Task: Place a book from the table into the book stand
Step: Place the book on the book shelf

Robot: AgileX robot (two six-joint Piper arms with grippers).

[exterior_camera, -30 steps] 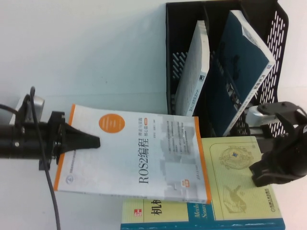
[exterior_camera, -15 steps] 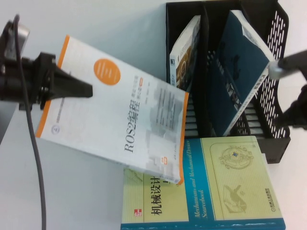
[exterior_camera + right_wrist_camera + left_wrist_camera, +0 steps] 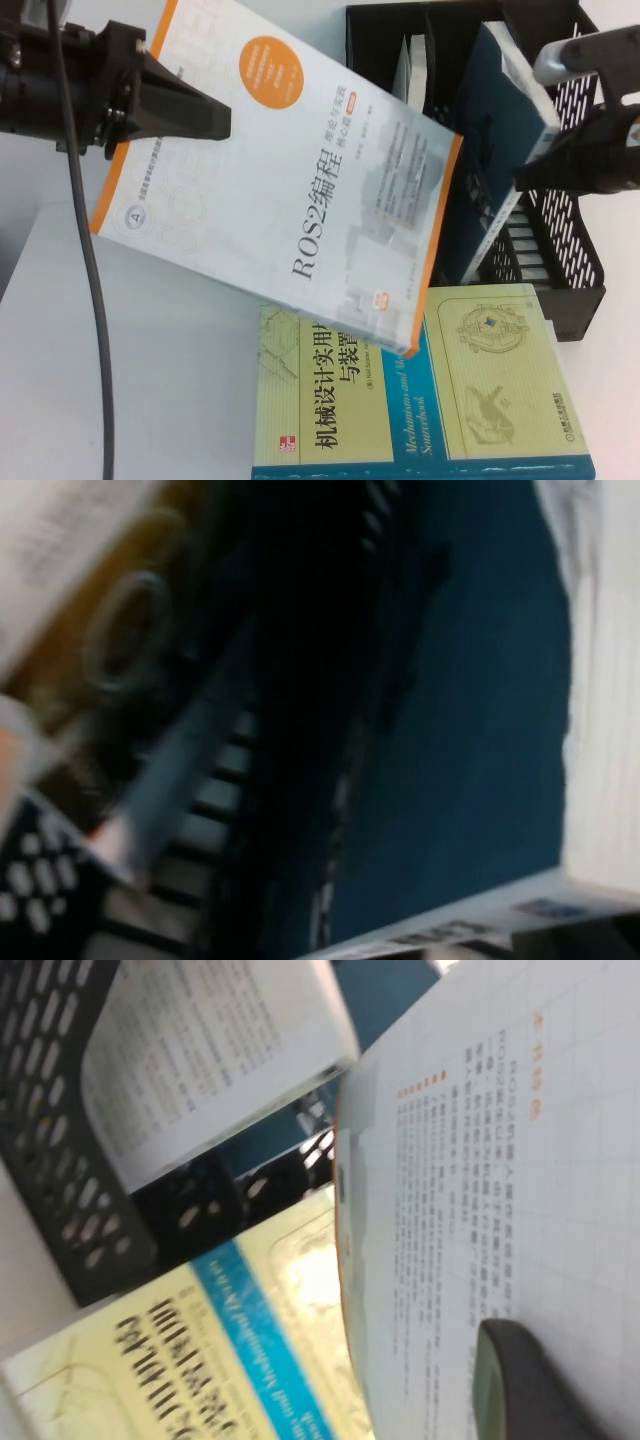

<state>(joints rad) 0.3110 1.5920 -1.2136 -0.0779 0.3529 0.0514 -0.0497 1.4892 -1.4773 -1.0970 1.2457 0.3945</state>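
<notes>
My left gripper (image 3: pixel 212 120) at the upper left is shut on the white and orange ROS2 book (image 3: pixel 300 190). It holds the book tilted in the air, the far end in front of the black mesh book stand (image 3: pixel 585 270). In the left wrist view one finger (image 3: pixel 530 1380) lies on the book's back cover (image 3: pixel 520 1160). My right gripper (image 3: pixel 532 178) is at the stand's right compartment, against the edge of the leaning dark teal book (image 3: pixel 500 130). That book fills the right half of the right wrist view (image 3: pixel 470 730).
A white book (image 3: pixel 415 70) stands in the stand's left compartment, mostly hidden behind the ROS2 book. A yellow-green book lies flat on the table in front of the stand. The left arm's cable (image 3: pixel 95 300) hangs at the left.
My left gripper has lifted the ROS2 book off the yellow book, up and toward the stand. My right gripper has moved from above the yellow book up to the teal book.
</notes>
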